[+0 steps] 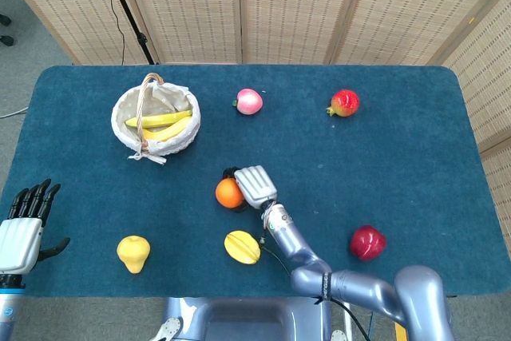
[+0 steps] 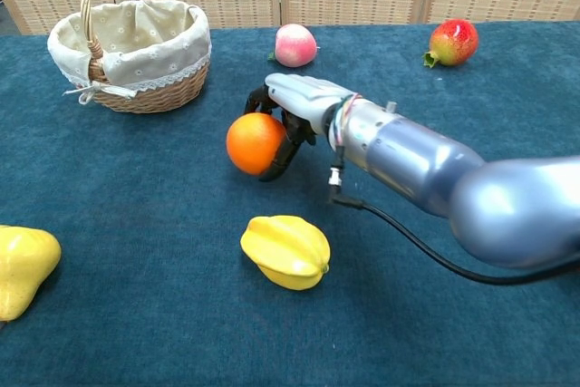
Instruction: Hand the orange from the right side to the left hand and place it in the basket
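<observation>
My right hand point(image 1: 249, 186) point(image 2: 292, 111) grips the orange point(image 1: 229, 193) point(image 2: 255, 143) and holds it above the middle of the blue table, its arm stretched out toward the left. The wicker basket point(image 1: 155, 124) point(image 2: 132, 47) with a white liner stands at the back left and holds bananas point(image 1: 162, 123). At the table's front left corner my left hand point(image 1: 24, 225) waits with its fingers spread and nothing in it; the chest view does not show it.
A yellow starfruit point(image 1: 242, 247) point(image 2: 285, 251) lies just in front of the orange. A yellow pear point(image 1: 133, 252) point(image 2: 23, 260) sits at the front left. A peach point(image 1: 249, 101) point(image 2: 295, 45) and a pomegranate point(image 1: 344, 103) point(image 2: 452, 41) lie at the back. A red apple point(image 1: 367, 242) rests front right.
</observation>
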You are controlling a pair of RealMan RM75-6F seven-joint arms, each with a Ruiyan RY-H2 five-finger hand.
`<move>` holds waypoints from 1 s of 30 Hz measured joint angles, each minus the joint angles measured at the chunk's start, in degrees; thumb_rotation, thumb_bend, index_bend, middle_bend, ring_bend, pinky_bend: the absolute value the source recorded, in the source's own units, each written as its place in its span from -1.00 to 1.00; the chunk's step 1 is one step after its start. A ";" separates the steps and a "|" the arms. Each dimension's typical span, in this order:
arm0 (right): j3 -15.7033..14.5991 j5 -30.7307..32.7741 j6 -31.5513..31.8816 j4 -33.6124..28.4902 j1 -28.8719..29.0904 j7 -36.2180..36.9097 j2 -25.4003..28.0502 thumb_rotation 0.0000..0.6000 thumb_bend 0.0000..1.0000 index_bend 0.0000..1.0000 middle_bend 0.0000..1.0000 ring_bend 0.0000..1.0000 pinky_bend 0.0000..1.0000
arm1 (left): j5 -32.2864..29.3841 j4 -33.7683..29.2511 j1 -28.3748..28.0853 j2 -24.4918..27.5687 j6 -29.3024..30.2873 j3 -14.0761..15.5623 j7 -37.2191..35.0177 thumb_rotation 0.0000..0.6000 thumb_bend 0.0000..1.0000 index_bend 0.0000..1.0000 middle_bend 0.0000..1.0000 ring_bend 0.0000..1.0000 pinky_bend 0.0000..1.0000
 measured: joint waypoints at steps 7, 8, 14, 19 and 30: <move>4.09 3.19 -1.76 5.79 5.81 -0.36 -3.53 1.00 -0.82 0.46 0.26 0.30 0.40 | -0.05 0.14 -0.18 -0.17 -0.47 0.09 0.04 1.00 -0.68 -1.00 -1.00 -1.00 -0.91; 4.35 3.52 -1.92 6.54 6.47 -0.48 -4.00 1.00 -0.82 0.46 0.26 0.30 0.40 | 0.01 0.16 -0.21 -0.19 -0.52 0.12 0.07 1.00 -0.68 -1.00 -1.00 -1.00 -0.91; 4.77 5.16 -3.15 11.10 8.89 -0.67 -6.93 1.00 -0.82 0.46 0.26 0.29 0.39 | -0.25 0.26 -0.19 -0.14 -0.51 0.00 -0.28 1.00 -0.67 -1.00 -1.00 -1.00 -0.91; 4.18 5.42 -3.38 13.15 9.36 0.62 -8.58 1.00 -0.83 0.24 0.06 0.06 0.13 | 0.01 0.21 -0.20 -0.04 -0.47 0.09 -0.50 1.00 -0.68 -1.00 -1.00 -1.00 -0.91; 4.51 2.79 -3.38 12.26 9.58 6.65 -7.67 1.00 -1.00 -0.24 -0.45 -0.45 -0.55 | -0.21 0.31 -0.25 -0.04 -0.71 0.05 -0.73 1.00 -0.67 -1.00 -1.00 -1.00 -0.91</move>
